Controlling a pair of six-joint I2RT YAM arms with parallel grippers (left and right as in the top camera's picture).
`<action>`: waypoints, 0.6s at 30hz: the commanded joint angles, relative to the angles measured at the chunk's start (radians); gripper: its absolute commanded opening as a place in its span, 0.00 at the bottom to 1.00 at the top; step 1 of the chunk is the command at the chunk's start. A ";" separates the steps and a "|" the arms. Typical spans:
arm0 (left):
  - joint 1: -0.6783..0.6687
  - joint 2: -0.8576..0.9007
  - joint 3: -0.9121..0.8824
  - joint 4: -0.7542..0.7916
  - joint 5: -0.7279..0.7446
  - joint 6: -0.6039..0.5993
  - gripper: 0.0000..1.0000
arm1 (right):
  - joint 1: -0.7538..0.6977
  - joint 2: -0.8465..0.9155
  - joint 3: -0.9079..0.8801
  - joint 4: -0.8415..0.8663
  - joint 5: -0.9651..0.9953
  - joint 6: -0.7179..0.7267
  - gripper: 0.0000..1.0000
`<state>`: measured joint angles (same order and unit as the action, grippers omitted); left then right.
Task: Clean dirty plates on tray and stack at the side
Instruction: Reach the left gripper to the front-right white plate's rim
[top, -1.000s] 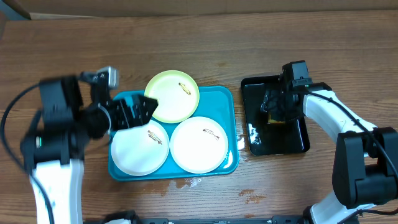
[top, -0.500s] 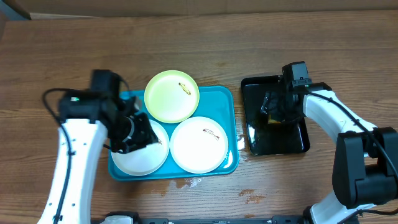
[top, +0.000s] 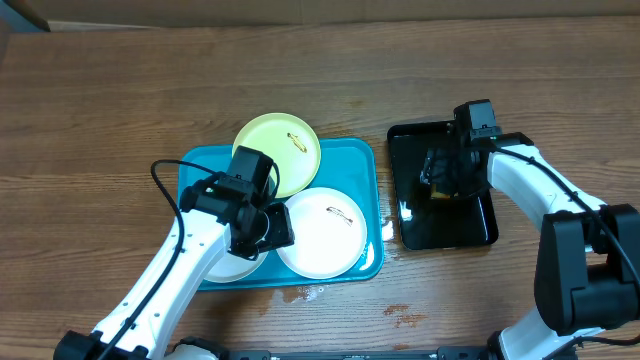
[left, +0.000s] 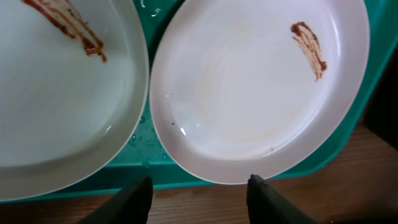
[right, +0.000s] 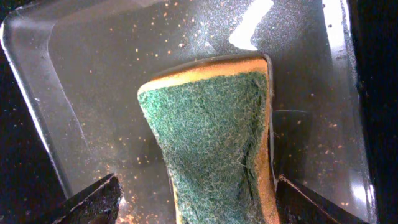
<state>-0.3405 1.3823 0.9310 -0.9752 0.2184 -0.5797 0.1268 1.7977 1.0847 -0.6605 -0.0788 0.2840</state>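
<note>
On the wooden counter (top: 120, 80), the turquoise tray (top: 355, 165) with its raised rim carries all three small round plates. The left white plate (left: 56, 93) lies in the tray's near-left part, largely hidden from above by the left arm, and a reddish-brown streak crosses it. The left hand (left: 199, 186) hangs low where the two white plates meet, its fingers spread and pinching nothing. In the wrist view the near rim of the right white plate (top: 325, 235) shows in the gap between the fingertips, with the tray's rim just beyond it. That plate bears a short brown smear toward its far-right side. The pale yellow-green plate (top: 290, 150) sits behind both, jutting over the tray's far rim, with a small dark squiggle on it. Well apart to the right, a glossy black tray (top: 450, 225) holds a green-topped yellow sponge (right: 211, 143). The right hand (right: 198, 190) straddles the sponge with fingers spread, and a clear gap shows on one side.
</note>
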 joint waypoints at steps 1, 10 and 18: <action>-0.031 0.039 -0.017 0.003 -0.077 -0.084 0.52 | 0.002 -0.029 0.016 -0.001 -0.002 -0.004 0.80; -0.112 0.193 -0.017 0.016 -0.103 -0.156 0.51 | 0.002 -0.029 0.016 0.000 -0.002 -0.004 0.81; -0.114 0.243 -0.018 0.029 -0.103 -0.168 0.43 | 0.002 -0.029 0.016 -0.001 -0.002 -0.004 0.81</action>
<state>-0.4515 1.6066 0.9222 -0.9524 0.1329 -0.7277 0.1268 1.7977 1.0847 -0.6651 -0.0784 0.2836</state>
